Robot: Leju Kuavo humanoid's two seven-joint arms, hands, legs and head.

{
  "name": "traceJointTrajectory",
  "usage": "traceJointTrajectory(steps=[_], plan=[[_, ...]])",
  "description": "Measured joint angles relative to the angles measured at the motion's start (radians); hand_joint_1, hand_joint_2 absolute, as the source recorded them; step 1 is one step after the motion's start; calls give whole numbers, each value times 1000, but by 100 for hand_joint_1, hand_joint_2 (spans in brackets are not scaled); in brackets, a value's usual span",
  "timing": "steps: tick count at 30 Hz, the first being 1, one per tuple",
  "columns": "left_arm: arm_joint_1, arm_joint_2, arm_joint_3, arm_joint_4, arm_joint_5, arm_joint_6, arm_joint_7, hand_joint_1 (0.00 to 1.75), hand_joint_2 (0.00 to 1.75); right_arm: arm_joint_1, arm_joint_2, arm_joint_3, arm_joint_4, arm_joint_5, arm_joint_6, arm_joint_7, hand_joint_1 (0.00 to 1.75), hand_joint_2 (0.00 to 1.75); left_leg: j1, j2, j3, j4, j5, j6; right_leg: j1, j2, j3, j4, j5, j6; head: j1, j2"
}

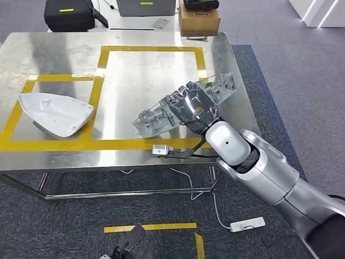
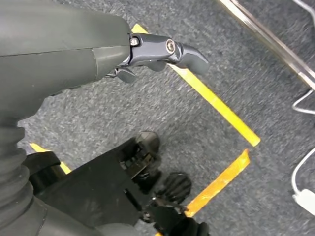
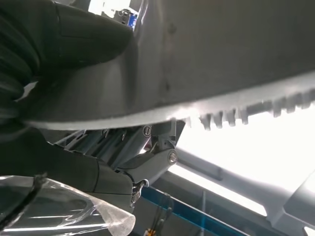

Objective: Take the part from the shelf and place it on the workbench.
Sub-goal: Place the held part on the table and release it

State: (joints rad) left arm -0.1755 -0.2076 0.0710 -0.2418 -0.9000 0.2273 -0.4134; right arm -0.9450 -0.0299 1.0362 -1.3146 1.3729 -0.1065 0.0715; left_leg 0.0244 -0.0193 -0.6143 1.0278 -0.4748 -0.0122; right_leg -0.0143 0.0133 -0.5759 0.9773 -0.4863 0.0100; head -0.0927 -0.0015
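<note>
Head view: the right hand (image 1: 194, 108) grips a long grey ribbed plastic part (image 1: 156, 120), fingers wrapped over its middle, so that the part runs aslant from about eight o'clock up to two o'clock across the near right portion of the steel workbench (image 1: 61, 54). Whether the part rests on the bench top or hangs just above it cannot be told. The part lies across the yellow tape frame (image 1: 150, 49) marked on the bench, its lower end just beside the near tape line. At nine o'clock from the hand, well apart, a white curved shell (image 1: 55, 113) sits on the bench inside a second taped box. A small grey device (image 1: 160, 150) on a bracket from the right wrist hangs over the bench's near edge, at six o'clock from the part, and a separate cable runs from under the bench to a white power strip (image 1: 247, 224) on the carpet. Beyond the bench, at twelve o'clock, stand a cardboard box (image 1: 199, 21) and a black case (image 1: 69, 15). In the right wrist view the thumb and the dark fingers (image 3: 148, 162) clamp the part's (image 3: 223, 54) grey body from both sides. In the left wrist view the left hand (image 2: 148, 54) hangs over the grey carpet (image 2: 241, 64) and its yellow floor tape (image 2: 215, 101), holding nothing, with fingers extended and apart.
</note>
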Motion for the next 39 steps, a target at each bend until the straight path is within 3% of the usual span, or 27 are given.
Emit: traceJointTrajectory(steps=[10,15,17,25,39], plan=[[21,0,-1,3,0,-6,0,0,175,28,14,6,12,3,2,1,175,175,-6,-2,16,1,-9,19,-1,-2,18,-2,5,0,3,0],[-3,0,-2,3,-1,-11,2,0,175,12,54,12,14,0,10,-7,175,175,-8,-1,18,1,-7,24,-4,-2,17,-1,4,28,3,0],[-9,-1,-4,3,0,-13,2,0,175,0,76,18,17,-7,16,-17,175,175,-8,-1,18,1,-6,23,-4,-2,16,1,4,33,3,0],[-21,-8,-10,3,12,-14,3,0,175,-33,163,51,24,-40,39,-35,175,175,-8,0,21,0,-3,20,-2,-2,9,16,0,32,2,0],[-21,-7,-10,3,25,11,18,0,175,-48,172,81,34,-66,42,-39,175,175,-6,0,21,0,-1,16,-2,-1,6,22,-1,29,2,0]])
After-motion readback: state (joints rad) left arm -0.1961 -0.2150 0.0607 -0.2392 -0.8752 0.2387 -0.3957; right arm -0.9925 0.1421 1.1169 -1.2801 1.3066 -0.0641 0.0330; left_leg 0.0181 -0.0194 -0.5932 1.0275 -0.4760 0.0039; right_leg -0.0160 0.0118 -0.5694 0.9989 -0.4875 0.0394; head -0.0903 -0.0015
